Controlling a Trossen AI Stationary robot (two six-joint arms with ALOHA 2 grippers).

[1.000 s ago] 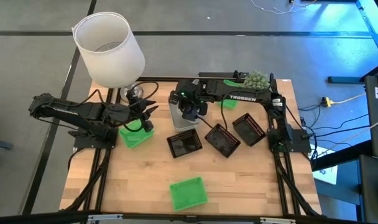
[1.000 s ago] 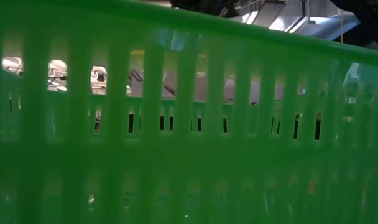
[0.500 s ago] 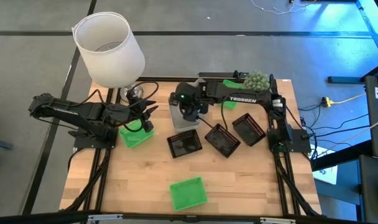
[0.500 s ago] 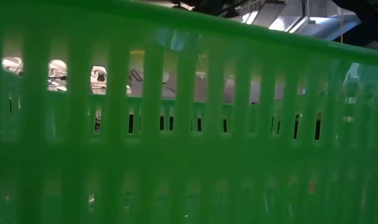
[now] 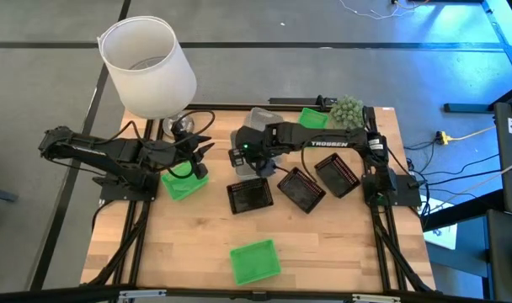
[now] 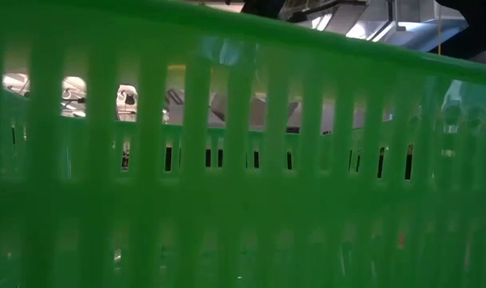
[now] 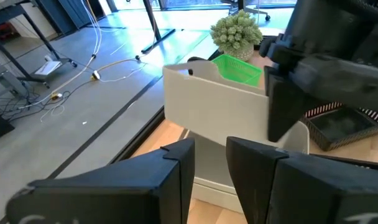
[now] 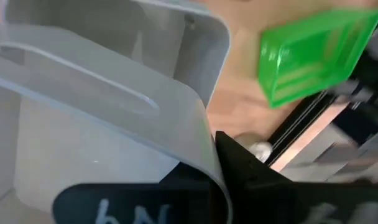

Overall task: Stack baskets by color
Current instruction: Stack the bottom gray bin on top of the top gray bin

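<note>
My right gripper (image 5: 249, 154) is shut on a grey-white basket (image 7: 214, 102), which stands tilted above another grey-white basket (image 7: 239, 165) at the table's middle far part. Three black baskets (image 5: 250, 195), (image 5: 301, 188), (image 5: 337, 174) lie flat to its near right. Green baskets (image 5: 183, 182) lie by the left arm, near the front edge (image 5: 254, 261) and at the far edge (image 5: 313, 116). My left gripper (image 5: 194, 156) hovers over the left green basket, open, with nothing between its fingers (image 7: 176, 168). My right gripper holds the upper grey-white basket by one wall, close to a corner (image 8: 201, 124). One dark finger (image 7: 281, 109) lies on the wall's outer face; the other is hidden behind the wall. The fingers slant down from the table's right. The basket is tipped up on edge over the lower one.
A large white lampshade (image 5: 146, 63) stands at the far left corner, and a fuzzy green plant ball (image 5: 347, 108) at the far right. The front green basket's slotted wall (image 6: 243, 160) fills the low view. Bare wood lies at the near left and near right.
My right gripper has rolled its wrist and swung slightly toward the table's near edge. The grey-white basket in it has tipped up from lying flat, so that one edge now sticks out toward the far edge.
</note>
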